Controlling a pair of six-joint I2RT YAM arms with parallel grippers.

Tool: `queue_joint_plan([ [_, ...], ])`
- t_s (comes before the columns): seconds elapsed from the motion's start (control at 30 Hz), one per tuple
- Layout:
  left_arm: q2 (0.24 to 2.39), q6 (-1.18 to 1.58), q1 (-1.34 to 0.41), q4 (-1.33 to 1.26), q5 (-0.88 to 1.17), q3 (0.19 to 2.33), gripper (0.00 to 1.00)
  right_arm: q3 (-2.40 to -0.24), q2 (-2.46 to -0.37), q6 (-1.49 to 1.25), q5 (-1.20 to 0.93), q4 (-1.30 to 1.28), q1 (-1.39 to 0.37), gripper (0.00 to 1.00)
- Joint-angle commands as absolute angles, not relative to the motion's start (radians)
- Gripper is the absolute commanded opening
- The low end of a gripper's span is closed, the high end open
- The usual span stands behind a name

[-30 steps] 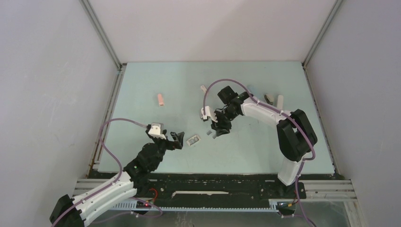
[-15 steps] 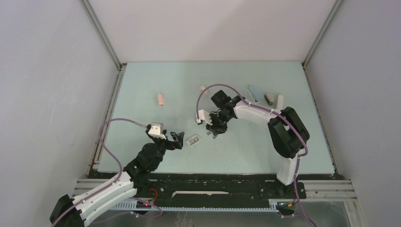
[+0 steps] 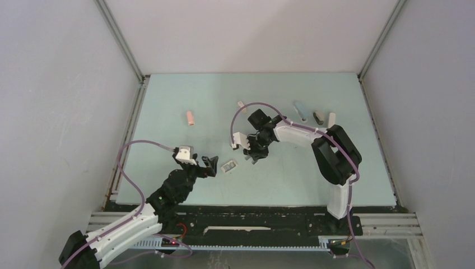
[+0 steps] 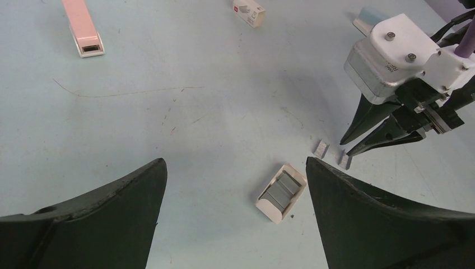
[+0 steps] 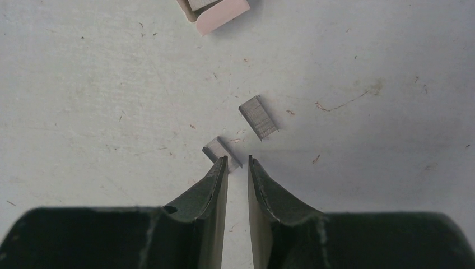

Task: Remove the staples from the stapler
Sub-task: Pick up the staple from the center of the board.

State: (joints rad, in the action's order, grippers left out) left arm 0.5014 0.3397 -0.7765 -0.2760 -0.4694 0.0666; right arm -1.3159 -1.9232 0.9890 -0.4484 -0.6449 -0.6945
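Two short grey strips of staples lie on the pale table, and the left wrist view shows them too. My right gripper points down at the nearer strip. Its jaws stand a narrow gap apart, with that strip's end at the left fingertip; bare table shows through the gap. From above, the right gripper is at mid-table. My left gripper hovers wide open, holding nothing. A pink stapler lies far to the left at the back.
A small white box of grey staples lies between the two grippers. Behind the right arm sits a small white object. A blue stapler, a dark one and a white one lie at the back right.
My right gripper shifted slightly left over the staple strips and its jaws narrowed to a thin gap. The left arm has not moved.
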Motion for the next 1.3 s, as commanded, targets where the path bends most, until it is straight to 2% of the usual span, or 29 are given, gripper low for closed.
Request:
queue_joint_plan([
  [0.0, 0.503, 0.337, -0.771, -0.319, -0.495, 0.072, 1.00, -1.336, -1.930, 0.996, -0.441, -0.635, -0.698, 0.27],
  [0.73, 0.514, 0.337, -0.769, -0.322, -0.491, 0.075, 1.00, -1.356, -1.967, 1.015, -0.432, -0.663, -0.707, 0.26],
  [1.27, 0.493, 0.340, -0.766, -0.316, -0.494, 0.068, 1.00, -1.405, -2.002, 1.056, -0.439, -0.783, -0.722, 0.07],
])
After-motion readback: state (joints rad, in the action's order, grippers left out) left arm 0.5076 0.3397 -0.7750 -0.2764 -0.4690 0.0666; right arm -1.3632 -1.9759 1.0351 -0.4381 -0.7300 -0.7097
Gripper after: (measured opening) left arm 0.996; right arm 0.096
